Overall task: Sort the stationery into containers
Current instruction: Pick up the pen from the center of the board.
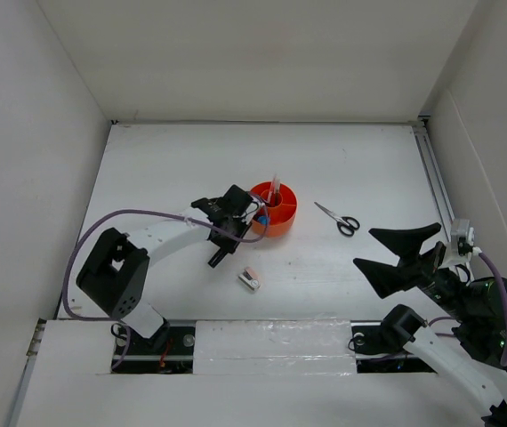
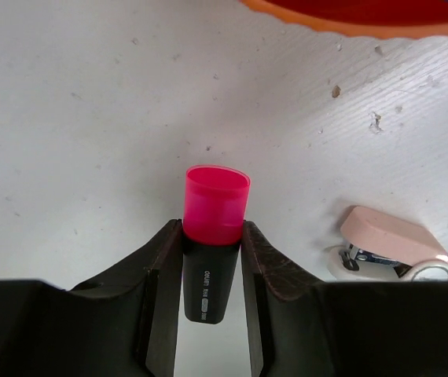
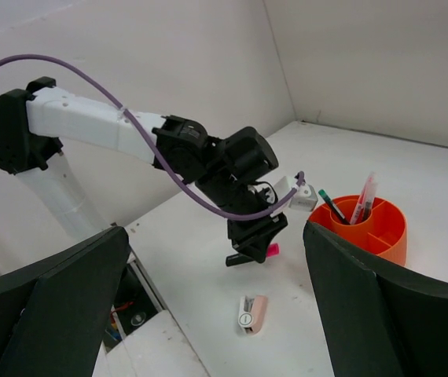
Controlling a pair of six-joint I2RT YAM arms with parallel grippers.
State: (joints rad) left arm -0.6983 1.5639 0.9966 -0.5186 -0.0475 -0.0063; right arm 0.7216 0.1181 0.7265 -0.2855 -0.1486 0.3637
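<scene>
Pinched tight between the left fingers [image 2: 173,243]: the black marker [image 2: 214,208] with the pink cap, up over the middle of the worktop [image 1: 173,169], just beside the round orange pot [image 1: 282,224]. Lift over the rim, tip upright, drop softly into a free slot. Smooth, slippery plastic, so hold firm. Nothing in the wide-spread right fingers [image 1: 405,237], near the right edge.

White walls [image 1: 262,53] on three sides — scuffed white tabletop [image 1: 173,169]

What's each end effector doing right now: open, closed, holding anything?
Left end effector: closed on the pink-capped marker.
Right end effector: open, holding nothing.
</scene>
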